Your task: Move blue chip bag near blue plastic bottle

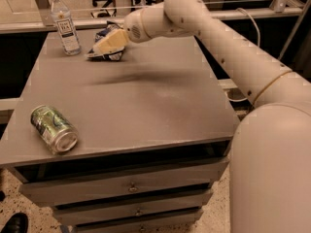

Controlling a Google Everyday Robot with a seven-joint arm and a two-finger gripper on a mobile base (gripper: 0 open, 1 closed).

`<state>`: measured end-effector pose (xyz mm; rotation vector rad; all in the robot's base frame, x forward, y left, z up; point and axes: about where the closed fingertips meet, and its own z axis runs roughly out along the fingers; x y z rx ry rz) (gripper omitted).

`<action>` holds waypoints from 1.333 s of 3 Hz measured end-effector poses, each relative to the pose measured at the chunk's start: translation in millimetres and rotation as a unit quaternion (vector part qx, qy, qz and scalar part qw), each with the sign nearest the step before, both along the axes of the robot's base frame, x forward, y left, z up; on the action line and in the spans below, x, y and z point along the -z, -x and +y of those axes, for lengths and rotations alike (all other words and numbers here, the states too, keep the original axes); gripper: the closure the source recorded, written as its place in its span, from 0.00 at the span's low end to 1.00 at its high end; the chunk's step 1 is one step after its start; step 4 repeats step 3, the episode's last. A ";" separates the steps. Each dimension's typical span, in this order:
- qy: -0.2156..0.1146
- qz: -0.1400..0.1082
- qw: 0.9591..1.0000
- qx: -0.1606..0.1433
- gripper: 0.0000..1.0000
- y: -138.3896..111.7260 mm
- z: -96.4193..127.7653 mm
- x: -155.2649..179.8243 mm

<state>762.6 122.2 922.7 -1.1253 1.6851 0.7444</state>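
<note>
The blue chip bag (110, 57) is a crumpled dark blue and silvery bag at the back of the table, a short way right of the blue plastic bottle (64, 24). The bottle is clear with a white cap and a white label, and stands upright at the back left corner. My gripper (109, 43) is right at the bag, over its middle, and hides part of it. My white arm reaches in from the right. The bag's lower edge appears to rest on the tabletop.
A green drink can (53, 129) lies on its side near the table's front left edge. The grey table (160, 115) has drawers below its front. A rail and a glass partition run behind the table. A dark shoe (13, 223) is on the floor at the bottom left.
</note>
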 end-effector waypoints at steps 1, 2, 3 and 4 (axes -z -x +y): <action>0.014 -0.014 1.000 -0.014 0.00 23.8 -61.4 -7.8; 0.022 -0.031 0.999 -0.035 0.00 56.1 -121.7 -19.9; 0.026 -0.029 0.998 -0.039 0.00 60.6 -128.9 -16.0; 0.026 -0.029 0.998 -0.039 0.00 60.6 -128.9 -16.0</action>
